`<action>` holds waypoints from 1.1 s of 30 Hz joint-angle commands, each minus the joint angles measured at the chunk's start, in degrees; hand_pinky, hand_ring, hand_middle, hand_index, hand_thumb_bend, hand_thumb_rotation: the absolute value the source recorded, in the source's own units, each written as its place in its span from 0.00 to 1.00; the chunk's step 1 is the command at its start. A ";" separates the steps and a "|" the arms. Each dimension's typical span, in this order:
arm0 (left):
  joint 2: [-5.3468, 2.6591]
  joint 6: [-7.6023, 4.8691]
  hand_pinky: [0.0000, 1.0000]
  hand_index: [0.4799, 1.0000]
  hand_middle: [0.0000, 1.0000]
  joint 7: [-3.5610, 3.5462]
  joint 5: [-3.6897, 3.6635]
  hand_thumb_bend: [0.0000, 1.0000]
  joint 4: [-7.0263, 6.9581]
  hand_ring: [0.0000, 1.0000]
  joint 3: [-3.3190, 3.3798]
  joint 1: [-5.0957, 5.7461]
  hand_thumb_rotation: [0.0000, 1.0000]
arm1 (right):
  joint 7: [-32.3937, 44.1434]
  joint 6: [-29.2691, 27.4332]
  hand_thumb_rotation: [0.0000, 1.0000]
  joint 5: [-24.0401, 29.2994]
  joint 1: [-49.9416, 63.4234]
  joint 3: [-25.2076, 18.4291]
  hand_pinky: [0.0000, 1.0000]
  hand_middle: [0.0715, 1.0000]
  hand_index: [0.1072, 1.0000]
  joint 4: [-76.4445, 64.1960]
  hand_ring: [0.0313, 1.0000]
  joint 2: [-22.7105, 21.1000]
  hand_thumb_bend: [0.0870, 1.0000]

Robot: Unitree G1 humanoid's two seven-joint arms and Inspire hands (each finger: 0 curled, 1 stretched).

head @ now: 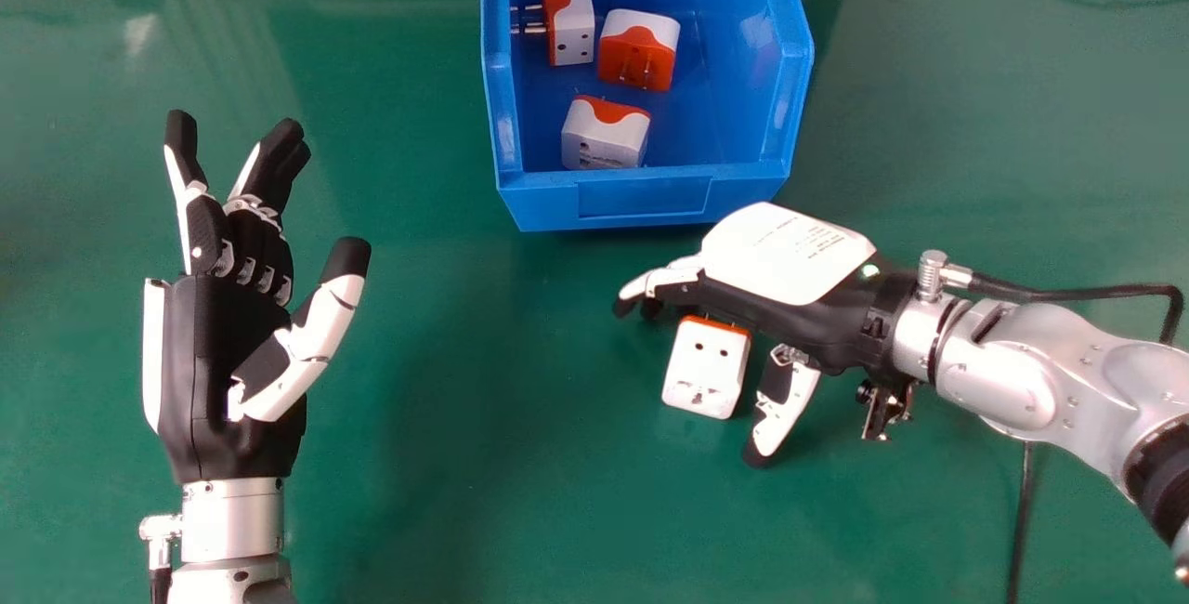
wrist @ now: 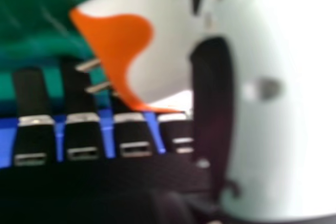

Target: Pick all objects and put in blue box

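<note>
In the head view, a boxy white-and-orange plastic plug adapter (head: 705, 372) is noted on the green tabletop (head: 483, 492), between the parted fingers and thumb of the black-and-white right hand (head: 790, 256). Three similar adapters (head: 604, 135) are contained in the open blue plastic box (head: 641, 202). The left hand (head: 228, 353) is held open. In the right hand view, metal prongs (wrist: 98, 86) are exposed; thumb contact cannot be determined.

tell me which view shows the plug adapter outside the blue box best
The head view: it shows the adapter with its white, holed face in full, beside the right hand. The right hand view gives a close-up of its orange part and two prongs, but the thumb hides some of it.
</note>
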 commanded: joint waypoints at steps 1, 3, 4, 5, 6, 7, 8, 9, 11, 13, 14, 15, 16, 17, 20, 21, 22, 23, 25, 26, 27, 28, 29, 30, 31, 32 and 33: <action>0.00 -1.00 1.00 0.02 0.89 -0.06 0.39 0.48 -1.05 0.92 -0.39 0.06 0.10 | -3.10 -1.24 0.03 0.30 -0.94 -0.45 0.52 0.62 0.65 -0.04 0.57 -0.15 0.92; 0.06 -1.06 1.00 0.02 0.89 -0.05 0.41 0.48 -0.91 0.92 -0.36 0.05 0.10 | -5.01 -1.71 0.02 -0.45 -1.00 -0.18 0.51 0.58 0.61 0.05 0.55 -0.20 0.83; 0.11 -1.04 1.00 0.02 0.89 -0.08 0.39 0.48 -0.91 0.92 -0.37 0.04 0.10 | -6.54 -2.05 0.02 -1.22 -1.16 0.10 0.51 0.58 0.61 0.18 0.55 -0.29 0.83; 0.13 -1.01 1.00 0.02 0.89 -0.05 0.42 0.48 -0.98 0.92 -0.41 0.04 0.10 | -8.03 -2.37 0.02 -1.94 -1.37 0.37 0.50 0.55 0.58 0.36 0.53 -0.38 0.76; 0.14 -0.92 1.00 0.02 0.89 -0.09 0.39 0.48 -1.08 0.92 -0.44 0.03 0.10 | -9.29 -2.61 0.02 -2.52 -1.56 0.62 0.50 0.55 0.58 0.53 0.53 -0.46 0.76; 0.14 -0.86 1.00 0.02 0.89 -0.11 0.37 0.48 -1.16 0.92 -0.47 0.03 0.10 | -10.19 -2.79 0.02 -2.97 -1.73 0.79 0.50 0.55 0.58 0.76 0.53 -0.49 0.76; 0.14 -0.82 1.00 0.02 0.89 -0.13 0.35 0.48 -1.20 0.92 -0.49 0.03 0.10 | -10.80 -2.92 0.01 -3.31 -1.87 0.90 0.48 0.53 0.55 1.01 0.51 -0.47 0.71; 0.16 -0.79 1.00 0.02 0.89 -0.12 0.34 0.48 -1.19 0.92 -0.49 0.03 0.10 | -11.58 -2.86 0.01 -3.82 -1.98 1.08 0.48 0.53 0.55 1.17 0.51 -0.47 0.71; 0.10 -0.81 1.00 0.02 0.89 -0.22 0.28 0.48 -1.26 0.92 -0.52 0.05 0.10 | -13.79 -2.70 0.01 -5.08 -2.15 1.58 0.46 0.51 0.53 1.26 0.48 -0.60 0.66; 0.10 -0.92 1.00 0.02 0.89 -0.23 0.31 0.48 -1.02 0.92 -0.49 0.00 0.10 | -15.10 -2.67 0.01 -5.88 -2.29 1.84 0.44 0.49 0.51 1.31 0.47 -0.70 0.63; 0.12 -1.00 1.00 0.02 0.89 -0.19 0.35 0.48 -0.83 0.92 -0.46 -0.05 0.10 | -15.47 -2.65 0.01 -6.07 -2.36 1.96 0.44 0.49 0.51 1.33 0.47 -0.75 0.63; 0.12 -1.09 1.00 0.02 0.89 -0.13 0.42 0.48 -0.68 0.92 -0.45 -0.08 0.10 | -15.82 -2.61 0.01 -6.19 -2.43 2.08 0.43 0.48 0.50 1.34 0.45 -0.82 0.60; 0.12 -1.14 1.00 0.02 0.89 -0.09 0.45 0.48 -0.60 0.92 -0.44 -0.10 0.10 | -16.09 -2.59 0.01 -6.25 -2.48 2.19 0.43 0.48 0.50 1.36 0.45 -0.87 0.60; 0.11 -1.11 1.00 0.02 0.89 -0.07 0.45 0.48 -0.65 0.92 -0.45 -0.06 0.10 | -16.21 -2.63 0.00 -6.19 -2.51 2.20 0.41 0.47 0.49 1.34 0.44 -0.94 0.57; 0.12 -0.84 1.00 0.02 0.89 -0.13 0.26 0.48 -0.86 0.92 -0.43 -0.03 0.10 | -16.45 -2.91 0.00 -6.01 -2.48 1.88 0.39 0.45 0.47 1.02 0.42 -1.21 0.54; 0.10 -0.82 1.00 0.02 0.89 -0.17 0.21 0.48 -0.89 0.92 -0.43 -0.03 0.10 | -16.45 -2.99 0.00 -5.94 -2.45 1.78 0.39 0.44 0.47 0.91 0.41 -1.26 0.53; 0.10 -0.83 1.00 0.02 0.89 -0.23 0.17 0.48 -0.90 0.92 -0.42 -0.02 0.10 | -16.36 -3.03 0.00 -5.85 -2.42 1.70 0.39 0.44 0.47 0.79 0.41 -1.32 0.53; 0.10 -0.85 1.00 0.02 0.89 -0.24 0.16 0.48 -0.89 0.92 -0.42 -0.02 0.10 | -16.32 -3.07 0.00 -5.77 -2.41 1.65 0.38 0.44 0.46 0.73 0.41 -1.34 0.52; 0.00 -0.95 1.00 0.02 0.89 -0.13 0.25 0.48 -1.08 0.92 -0.50 0.03 0.10 | -16.21 -3.14 0.00 -5.58 -2.40 1.54 0.38 0.44 0.46 0.68 0.41 -1.35 0.51; -0.01 -1.00 1.00 0.02 0.89 -0.07 0.31 0.48 -1.07 0.92 -0.51 0.02 0.10 | -16.22 -3.09 0.00 -5.60 -2.39 1.53 0.38 0.43 0.45 0.63 0.40 -1.34 0.51; 0.01 -1.03 1.00 0.02 0.89 -0.09 0.29 0.48 -1.03 0.92 -0.49 -0.02 0.10 | -16.12 -3.13 0.00 -5.50 -2.39 1.48 0.38 0.43 0.45 0.63 0.40 -1.34 0.51; 0.07 -0.99 1.00 0.02 0.89 -0.12 0.24 0.48 -0.95 0.92 -0.45 -0.09 0.10 | -15.96 -3.23 0.00 -5.31 -2.42 1.39 0.37 0.43 0.45 0.74 0.40 -1.31 0.50; 0.12 -1.01 1.00 0.02 0.89 -0.07 0.29 0.48 -0.83 0.92 -0.43 -0.16 0.10 | -15.75 -3.37 0.00 -5.08 -2.46 1.28 0.37 0.43 0.45 0.87 0.40 -1.33 0.50; 0.12 -1.06 1.00 0.02 0.89 -0.01 0.35 0.48 -0.76 0.92 -0.43 -0.19 0.10 | -15.43 -3.55 0.00 -4.75 -2.50 1.13 0.37 0.43 0.45 1.04 0.40 -1.36 0.50; 0.11 -1.11 1.00 0.02 0.89 0.03 0.40 0.48 -0.71 0.92 -0.44 -0.22 0.10 | -15.15 -3.69 0.00 -4.46 -2.53 0.98 0.37 0.43 0.45 1.10 0.39 -1.41 0.50; 0.09 -1.15 1.00 0.02 0.89 0.08 0.45 0.48 -0.71 0.92 -0.46 -0.24 0.10 | -14.85 -3.85 0.00 -4.17 -2.50 0.81 0.37 0.43 0.45 0.99 0.39 -1.52 0.50; 0.08 -1.16 1.00 0.02 0.89 0.15 0.51 0.48 -0.74 0.92 -0.49 -0.25 0.10 | -14.62 -4.01 0.00 -3.92 -2.45 0.67 0.37 0.43 0.45 0.79 0.39 -1.67 0.49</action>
